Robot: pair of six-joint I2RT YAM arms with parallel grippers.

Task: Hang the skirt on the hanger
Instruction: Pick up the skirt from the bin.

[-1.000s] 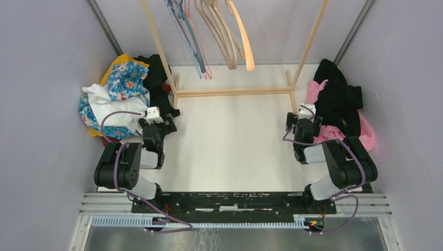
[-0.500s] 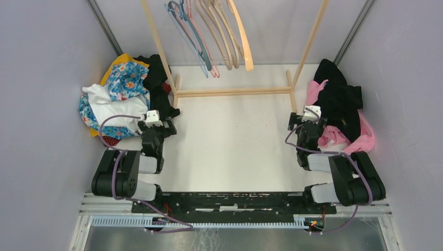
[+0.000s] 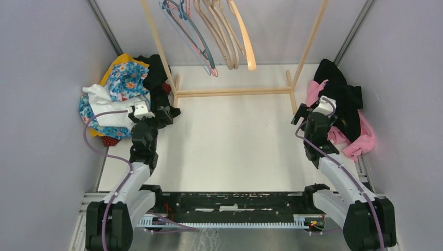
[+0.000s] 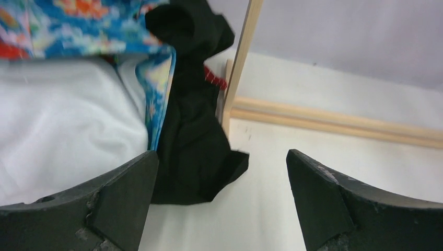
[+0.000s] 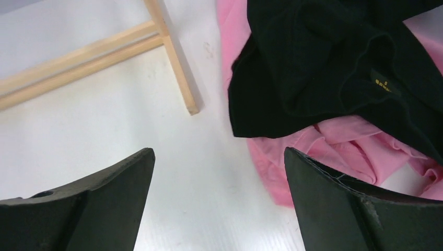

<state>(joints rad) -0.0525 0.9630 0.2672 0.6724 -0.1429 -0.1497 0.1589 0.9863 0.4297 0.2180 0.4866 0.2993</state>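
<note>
White table surface (image 3: 235, 141) is seen from above, closed in by pale grey walls; at its far end a wooden rack (image 3: 232, 92) is placed, and the hangers (image 3: 230, 36) are hung on its top bar, well apart from both arms; a left heap (image 3: 117, 91) of flowered, white, yellow and black clothes is piled against the left wall, and a right heap (image 3: 342, 107) of black and pink clothes against the right wall; which piece is the skirt cannot be told; the left gripper (image 3: 159, 116) is held just beside the left heap and the right gripper (image 3: 312, 112) just beside the right heap, and nothing is held by either. From the left wrist, the two dark fingers (image 4: 115, 204) are seen spread wide apart; between them a black cloth (image 4: 193, 130) is lying on the table against a rack post, with a white cloth (image 4: 57, 130) and a blue flowered cloth (image 4: 78, 26) to its left. From the right wrist, the fingers (image 5: 355, 209) are also seen spread wide with bare table and part of a pink garment between them; a black garment (image 5: 324, 63) is laid over the pink garment (image 5: 324, 151), beside the rack foot (image 5: 175, 63).
</note>
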